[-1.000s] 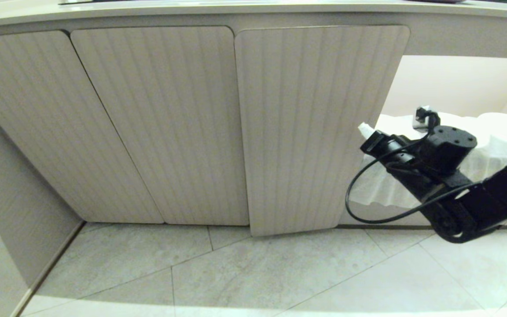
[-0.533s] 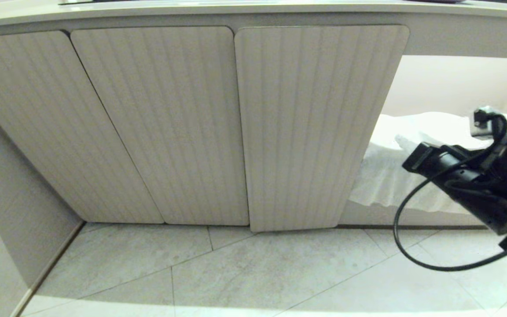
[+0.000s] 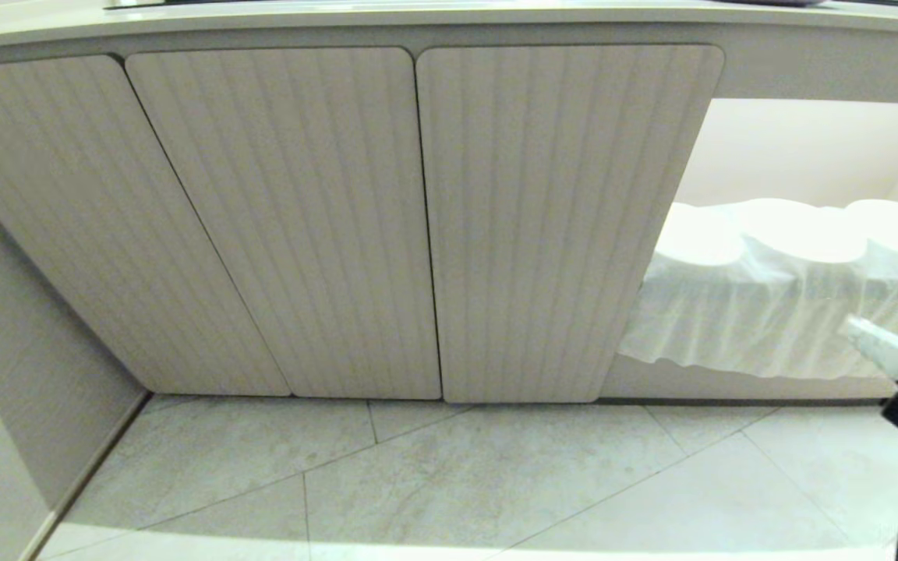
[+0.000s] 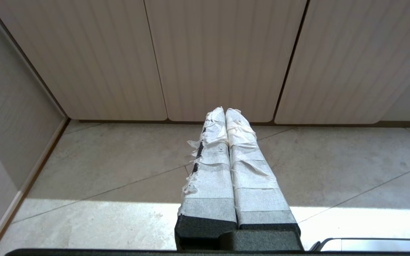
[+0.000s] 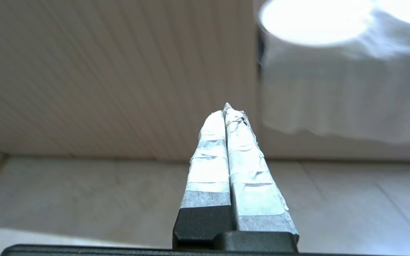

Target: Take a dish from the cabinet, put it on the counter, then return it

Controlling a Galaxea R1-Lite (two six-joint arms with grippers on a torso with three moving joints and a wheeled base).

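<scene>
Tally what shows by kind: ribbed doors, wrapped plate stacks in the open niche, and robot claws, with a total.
Ribbed cabinet doors, all shut: 3
Wrapped plate stacks in the white niche: 3
Claws, both shut and holding nothing: 2, the left claw and the right claw
Total: 8

A: What is cut off in the head view?
B: The right gripper (image 3: 882, 351), at the right edge; only its tip shows. The tabletop (image 3: 418, 15) is cut by the top edge.
A: And hidden?
B: The cabinet (image 3: 558, 226) is closed, its inside is hidden.
</scene>
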